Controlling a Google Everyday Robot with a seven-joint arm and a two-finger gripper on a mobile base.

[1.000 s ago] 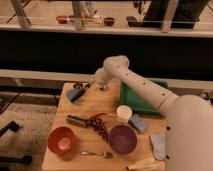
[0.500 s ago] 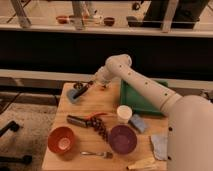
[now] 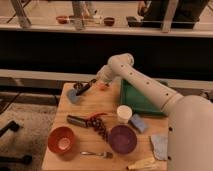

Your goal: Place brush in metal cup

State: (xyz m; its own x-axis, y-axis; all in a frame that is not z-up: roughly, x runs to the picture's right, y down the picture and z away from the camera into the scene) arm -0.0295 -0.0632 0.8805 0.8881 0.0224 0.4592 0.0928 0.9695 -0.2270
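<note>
Slanting down leftward, the slim black stick-like brush (image 3: 86, 87) stuck out from the gripper (image 3: 98, 83), which was clamped shut on its right end. Its left tip overlapped the dull blue-grey metal cup (image 3: 73, 95).

Wooden table (image 3: 59, 156) carrying a red bowl (image 3: 62, 139) at front left, a silver fork (image 3: 97, 154) beside it, a purple bowl (image 3: 123, 138), a white cup (image 3: 124, 113), a dark tool with red parts (image 3: 81, 120), a green tray (image 3: 137, 99) at the rear right, and a blue-grey cloth (image 3: 159, 146) at the right edge.

Closed gripper (image 3: 96, 81), arm outstretched leftward
</note>
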